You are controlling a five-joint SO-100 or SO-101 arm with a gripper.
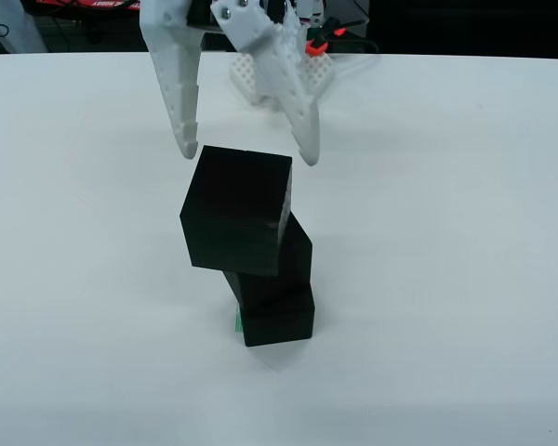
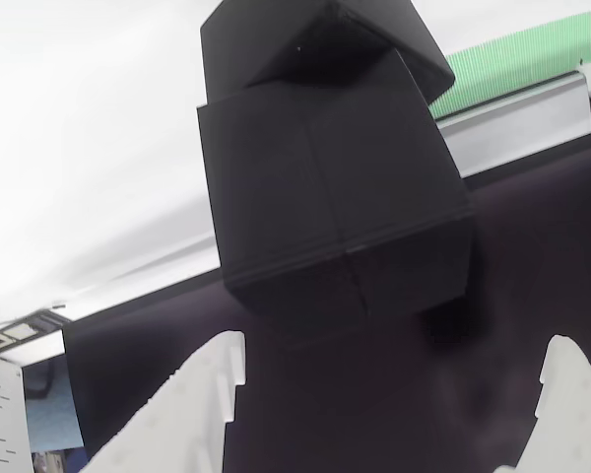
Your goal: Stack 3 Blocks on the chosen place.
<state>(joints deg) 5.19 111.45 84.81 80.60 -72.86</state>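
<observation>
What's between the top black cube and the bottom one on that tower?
In the front view, a middle block sits between the top block and the bottom block, each twisted relative to the next. The open pincer hovers above.

Blocks (image 1: 246, 242): matte black finish, plain smooth faces, faint sheen seen along one edge in the view from the front. Gripper (image 1: 246, 153): white plastic, dull, small holes noted along the fingers (image 1: 179, 102). Table (image 1: 446, 232): smooth white, matte. Green patch (image 2: 522, 54): finely ribbed with stripes.
</observation>
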